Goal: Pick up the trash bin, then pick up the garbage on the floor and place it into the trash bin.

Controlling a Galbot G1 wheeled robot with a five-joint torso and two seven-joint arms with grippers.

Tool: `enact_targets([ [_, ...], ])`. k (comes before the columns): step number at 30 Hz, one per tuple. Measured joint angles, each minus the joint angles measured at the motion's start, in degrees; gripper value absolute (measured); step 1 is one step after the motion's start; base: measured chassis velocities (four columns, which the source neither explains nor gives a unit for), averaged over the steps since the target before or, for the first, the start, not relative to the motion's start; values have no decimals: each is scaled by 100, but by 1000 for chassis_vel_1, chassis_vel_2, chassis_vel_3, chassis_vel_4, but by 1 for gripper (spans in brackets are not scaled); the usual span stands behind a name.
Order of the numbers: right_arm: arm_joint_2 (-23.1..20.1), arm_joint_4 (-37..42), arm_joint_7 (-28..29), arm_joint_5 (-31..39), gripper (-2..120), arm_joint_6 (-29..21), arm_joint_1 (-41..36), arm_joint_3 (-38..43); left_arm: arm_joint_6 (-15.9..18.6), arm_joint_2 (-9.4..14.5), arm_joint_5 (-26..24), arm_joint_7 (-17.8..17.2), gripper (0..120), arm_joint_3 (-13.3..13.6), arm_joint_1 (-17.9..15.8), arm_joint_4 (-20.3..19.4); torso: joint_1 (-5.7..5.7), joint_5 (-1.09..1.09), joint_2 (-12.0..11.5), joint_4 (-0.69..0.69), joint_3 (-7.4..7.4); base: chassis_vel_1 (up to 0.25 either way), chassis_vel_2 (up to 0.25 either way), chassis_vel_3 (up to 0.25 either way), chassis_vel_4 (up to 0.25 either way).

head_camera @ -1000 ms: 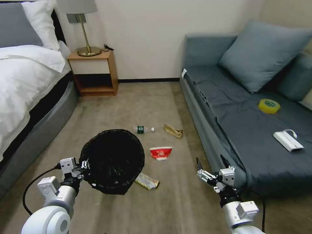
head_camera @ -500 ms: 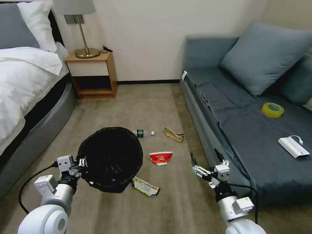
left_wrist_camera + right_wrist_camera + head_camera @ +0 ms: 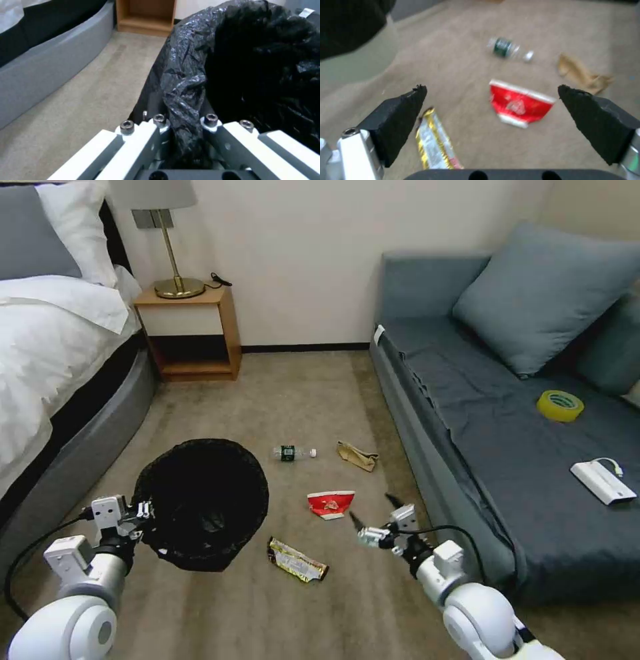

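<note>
The left gripper (image 3: 141, 511) pinches the black-lined trash bin (image 3: 200, 503) by its rim; the right gripper (image 3: 373, 519), fingers wide apart and empty, hovers just beside the red carton (image 3: 330, 503) on the carpet (image 3: 300, 393)

Beige carpet (image 3: 293, 387) running btwn white bed (image 3: 47, 347) at left & grey-blue sofa (image 3: 507, 447) at right. Wooden nightstand (image 3: 190, 330) w/ brass lamp (image 3: 170, 247) standing against plain cream wall (image 3: 307, 253). Big cushion (image 3: 547, 293) leaning in sofa corner.
</note>
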Motion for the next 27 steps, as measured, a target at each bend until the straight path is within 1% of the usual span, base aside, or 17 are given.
enact_targets([
  [2, -8, -252, 5, 91, 100, -77, 299, -320, -21, -22, 18, 57, 4, -24, 15, 44, 0, 0, 0, 1, 0, 0, 0, 0, 0],
  [3, -8, -252, 5, 91, 100, -77, 299, -320, -21, -22, 18, 57, 4, -24, 15, 44, 0, 0, 0, 1, 0, 0, 0, 0, 0],
  [6, 53, -816, -114, 229, 100, -282, 914, -973, -94, -45, 77, 208, 4, -80, 64, 118, 0, -1, 0, 1, 0, 0, 0, 0, 0],
  [8, 77, -929, -142, 268, 100, -339, 1018, -1105, -146, -45, 83, 277, 4, -100, 78, 142, 0, 1, 0, 1, 0, 0, 0, 0, 0],
  [11, 228, -1567, -435, 462, 100, -628, 1482, -1707, -272, -17, 122, 518, 4, -235, 145, 227, 0, 0, 0, 0, 0, 0, 0, 0, 0],
  [12, 228, -1567, -435, 462, 100, -628, 1482, -1707, -272, -17, 122, 518, 4, -235, 145, 227, 0, 0, 0, 0, 0, 0, 0, 0, 0],
  [15, 311, -1928, -717, 532, 100, -740, 1679, -1959, -287, -13, 124, 601, 4, -314, 187, 242, 0, -1, 0, 1, 0, 0, 0, 0, 0],
  [16, 356, -2155, -939, 550, 100, -756, 1813, -2092, -313, -15, 125, 656, 4, -372, 217, 248, 0, -1, 0, 0, 0, 0, 0, 0, 0],
  [20, 465, -2423, -1157, 606, 100, -767, 1987, -2213, -359, -51, 129, 722, 4, -452, 261, 249, 0, -1, 0, -1, 0, 0, 0, 0, 0],
  [21, 598, -2652, -1320, 642, 100, -787, 2136, -2268, -397, -83, 130, 765, 4, -495, 304, 249, 0, -1, 0, 0, 0, 0, 0, 0, 0],
  [23, 670, -2776, -1383, 643, 100, -787, 2212, -2299, -414, -93, 132, 786, 4, -509, 326, 249, 0, -2, 0, 0, 0, 0, 0, 0, 0],
  [25, 908, -3167, -1591, 642, 100, -769, 2462, -2403, -452, -107, 139, 843, 4, -552, 397, 238, 0, -1, 0, 0, 0, 0, 0, 0, 0],
  [26, 908, -3167, -1591, 642, 100, -769, 2462, -2403, -452, -107, 139, 843, 4, -552, 397, 238, 0, -1, 0, 0, 0, 0, 0, 0, 0],
  [27, 1043, -3398, -1682, 625, 100, -753, 2587, -2447, -469, -110, 140, 869, 4, -577, 425, 221, 0, -1, 0, 1, 0, 0, 0, 0, 0],
])
